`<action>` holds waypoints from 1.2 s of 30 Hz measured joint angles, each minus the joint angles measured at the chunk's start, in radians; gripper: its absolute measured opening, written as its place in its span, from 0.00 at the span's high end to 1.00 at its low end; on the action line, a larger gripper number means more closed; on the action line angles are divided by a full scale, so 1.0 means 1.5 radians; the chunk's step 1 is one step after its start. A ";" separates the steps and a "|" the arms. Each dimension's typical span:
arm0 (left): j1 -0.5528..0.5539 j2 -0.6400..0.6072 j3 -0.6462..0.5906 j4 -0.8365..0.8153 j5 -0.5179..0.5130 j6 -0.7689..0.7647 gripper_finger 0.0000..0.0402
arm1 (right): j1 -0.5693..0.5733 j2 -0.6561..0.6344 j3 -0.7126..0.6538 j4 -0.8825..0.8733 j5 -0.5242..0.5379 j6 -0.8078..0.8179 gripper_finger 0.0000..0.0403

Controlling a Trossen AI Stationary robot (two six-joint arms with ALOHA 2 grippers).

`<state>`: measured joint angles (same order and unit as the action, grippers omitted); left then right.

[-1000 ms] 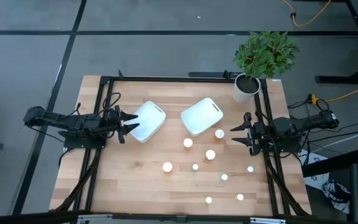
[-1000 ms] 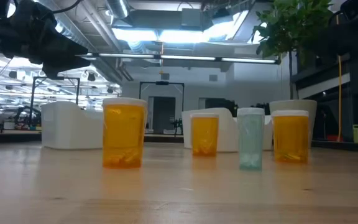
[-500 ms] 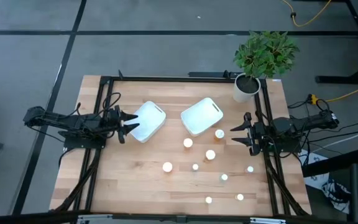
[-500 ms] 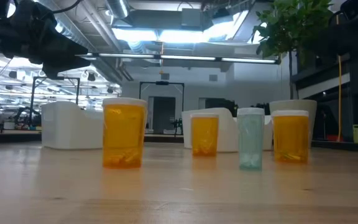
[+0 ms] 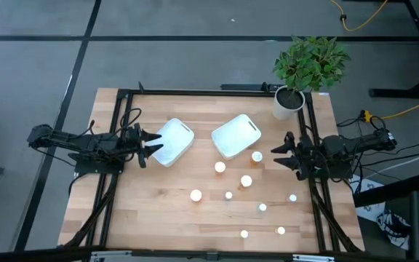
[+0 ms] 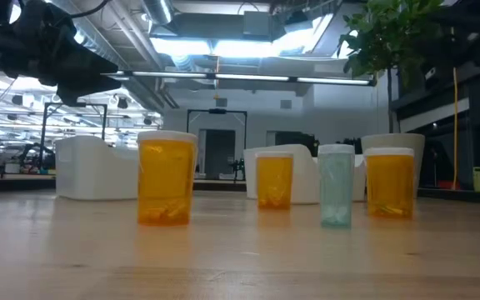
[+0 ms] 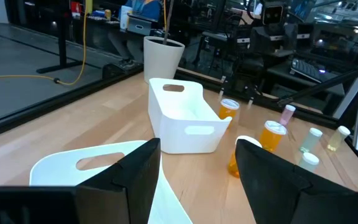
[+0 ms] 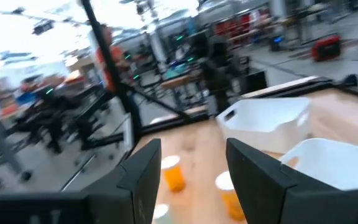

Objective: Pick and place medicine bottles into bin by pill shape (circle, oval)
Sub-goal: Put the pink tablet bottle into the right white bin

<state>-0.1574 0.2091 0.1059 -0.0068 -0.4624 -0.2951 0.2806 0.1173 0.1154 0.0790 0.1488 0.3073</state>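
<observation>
Nearest along the desk [image 5: 144, 218] edge stand the medicine bottles [image 5: 245, 181], scattered over its right half: small upright tubs with pale caps, the closest in the low view an orange bottle [image 6: 166, 177] with a few pills lying at its bottom, then another orange one, a pale green one and a third orange. They look light, stiff plastic, smooth enough to slip and easy to tip, so I'd take one round the body just under the cap, squarely from the side or above. No label or writing on any of them can be made out. Beyond them sit the two white bins [image 5: 236, 135], both apparently with no bottle in them yet. The left gripper [image 5: 153, 144] hangs at the left bin's [image 5: 173, 141] edge, fingers apart and holding nothing; the right gripper [image 5: 278, 157] hovers just beside the farthest bottles, jaws likewise spread and empty. A potted plant [image 5: 310, 62] stands at the far corner.
</observation>
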 joint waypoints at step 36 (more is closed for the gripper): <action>0.000 0.000 0.000 0.000 0.000 0.000 0.49 | 0.000 0.000 -0.001 0.110 0.236 -0.203 0.55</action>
<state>-0.1577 0.2092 0.1059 -0.0071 -0.4625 -0.2951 0.2802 0.1177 0.1135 0.2440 0.5022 0.0022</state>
